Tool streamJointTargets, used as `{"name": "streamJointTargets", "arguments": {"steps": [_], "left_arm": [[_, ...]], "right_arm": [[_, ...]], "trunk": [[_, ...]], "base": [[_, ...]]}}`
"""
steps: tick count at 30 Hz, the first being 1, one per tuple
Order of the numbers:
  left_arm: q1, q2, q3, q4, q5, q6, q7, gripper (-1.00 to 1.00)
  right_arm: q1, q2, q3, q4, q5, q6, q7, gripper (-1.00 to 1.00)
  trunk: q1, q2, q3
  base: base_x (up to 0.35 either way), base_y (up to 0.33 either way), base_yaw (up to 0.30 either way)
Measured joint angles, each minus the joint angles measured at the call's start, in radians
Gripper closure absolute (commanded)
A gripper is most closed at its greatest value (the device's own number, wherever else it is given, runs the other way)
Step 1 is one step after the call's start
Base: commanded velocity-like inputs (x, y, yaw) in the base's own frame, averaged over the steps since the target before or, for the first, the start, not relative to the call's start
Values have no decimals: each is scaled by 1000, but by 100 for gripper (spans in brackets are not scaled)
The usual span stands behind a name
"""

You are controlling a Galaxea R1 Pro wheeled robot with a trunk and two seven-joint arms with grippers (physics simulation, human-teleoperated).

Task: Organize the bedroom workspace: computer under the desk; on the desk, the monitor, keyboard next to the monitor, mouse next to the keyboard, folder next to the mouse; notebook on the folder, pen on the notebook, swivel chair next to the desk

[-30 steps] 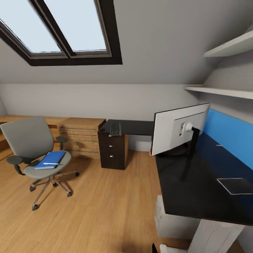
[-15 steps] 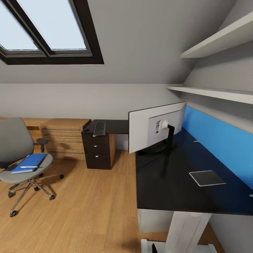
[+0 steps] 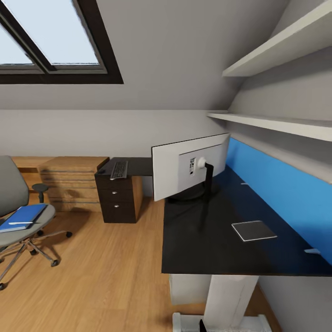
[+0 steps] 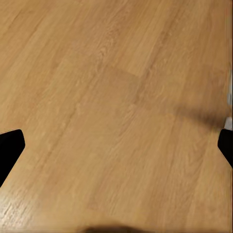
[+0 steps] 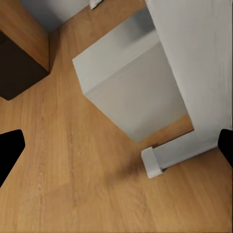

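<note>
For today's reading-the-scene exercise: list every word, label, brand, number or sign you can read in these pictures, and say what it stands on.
No readable text in any view.
The monitor: small dark marks on its pale back panel, too small and blurred to read.
The keyboard: key legends too small to read.
The folder on the swivel chair: plain blue, no label visible.
The computer: plain grey, no marking.

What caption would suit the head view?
Monitor stands on the black desk; blue folder waits on the swivel chair.
</note>
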Motion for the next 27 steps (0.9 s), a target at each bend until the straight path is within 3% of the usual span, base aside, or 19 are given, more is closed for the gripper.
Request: {"name": "streamJointTargets", "arguments": {"steps": [16,27], "left_arm": [[0,0,0,0,1,0,0,-100],[0,0,4,-1,2,0,0,-100]], "right_arm": [[0,2,1,0,3,0,0,-100],[0,0,2,0,3,0,2,-100]], "trunk": [[0,0,-6],[0,0,-11]], "base": [[-23,-300,37],[-175,-82,25]]}}
